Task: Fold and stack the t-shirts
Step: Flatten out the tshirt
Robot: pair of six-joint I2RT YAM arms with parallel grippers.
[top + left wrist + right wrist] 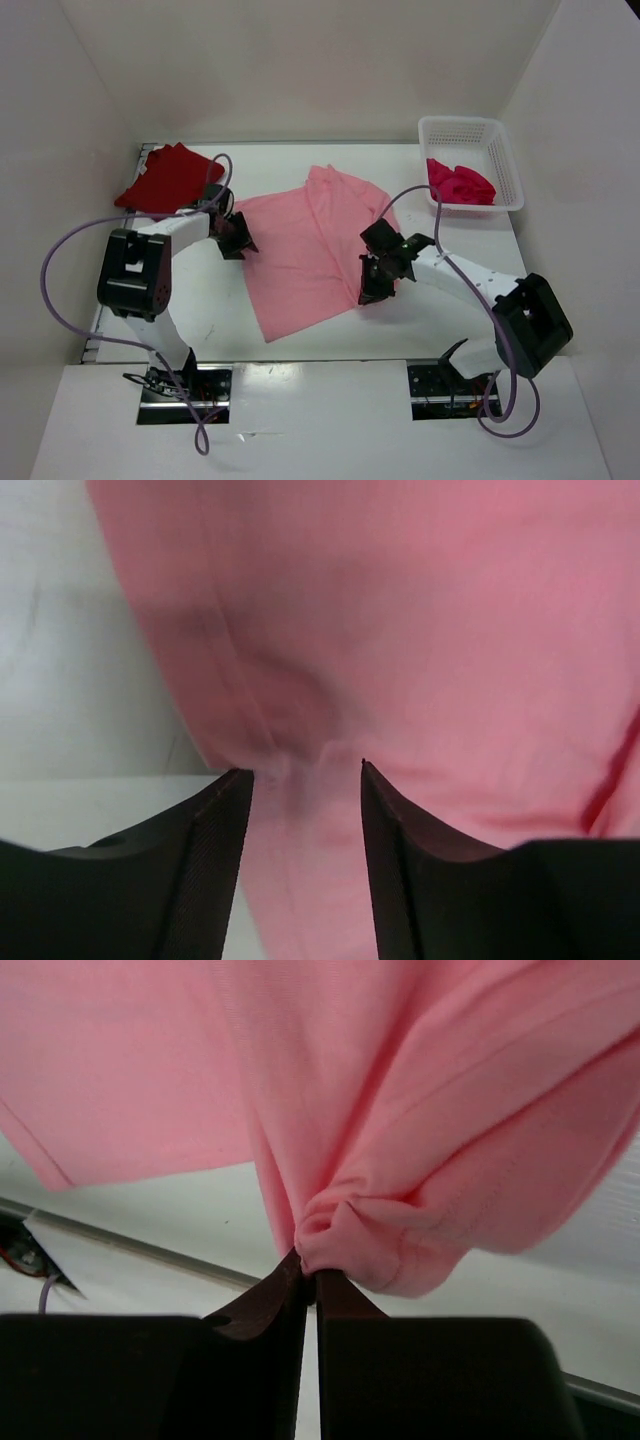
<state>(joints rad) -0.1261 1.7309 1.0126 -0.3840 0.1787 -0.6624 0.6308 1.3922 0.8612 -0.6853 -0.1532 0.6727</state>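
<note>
Light pink cloth t-shirt spread mid-frame, right gripper clamped on a bunched fold of it, left gripper jaws apart at its left edge.

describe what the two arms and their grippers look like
Both the left arm and right arm have white links with boxy black joint housings. A pale purple cable loops along each. The left gripper and right gripper have black wedge-shaped fingers; the left pair's inner faces are finely ribbed.
</note>
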